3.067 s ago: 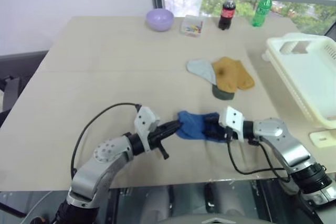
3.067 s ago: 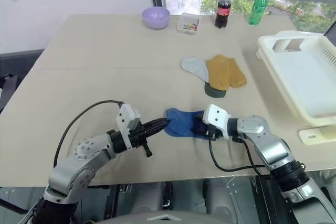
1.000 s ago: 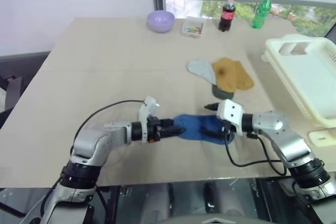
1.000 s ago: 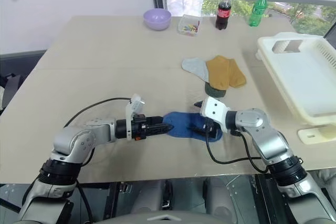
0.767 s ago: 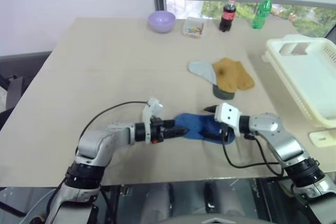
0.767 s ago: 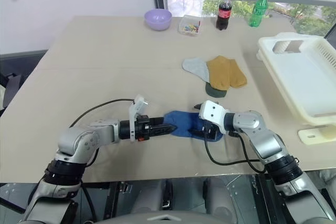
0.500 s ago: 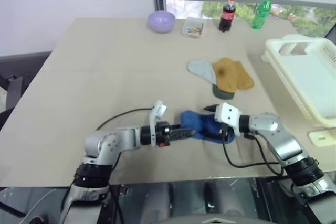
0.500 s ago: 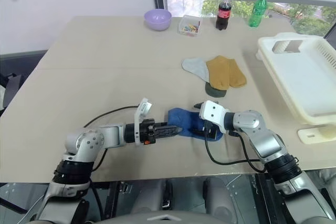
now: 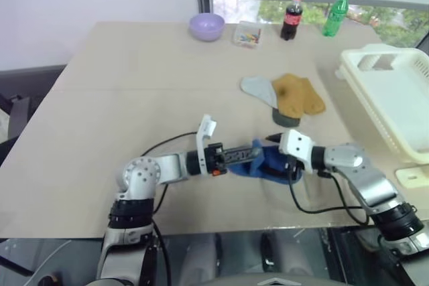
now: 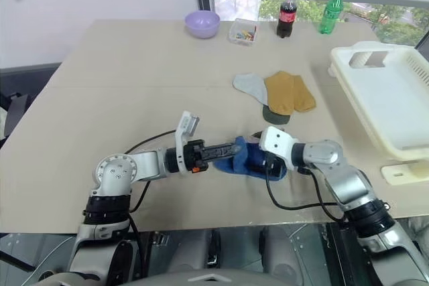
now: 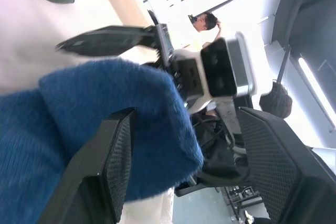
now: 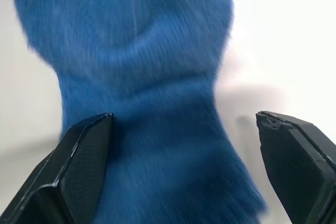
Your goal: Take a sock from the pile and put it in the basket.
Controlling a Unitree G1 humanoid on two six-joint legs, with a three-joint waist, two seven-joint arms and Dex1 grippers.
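Sock [image 9: 268, 162], royal blue, on table [image 9: 134, 85] between both grippers. Left gripper [image 9: 251, 154] fingers apart, astride its near end. Right gripper [image 12: 184, 166] jaws spread wide over it.

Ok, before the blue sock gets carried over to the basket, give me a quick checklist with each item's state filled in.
1. Blue sock clear of the other socks: ok, it lies apart from them on the table.
2. Left gripper on the sock: cannot tell; its fingers stand wide, with sock fabric between them.
3. Right gripper on the sock: not ok; its fingers are spread wide, straddling the sock.
4. Sock lifted: cannot tell; one end looks raised.
5. Basket ready: ok, at the table's right edge.
6. Way to the basket: ok, bare table between.
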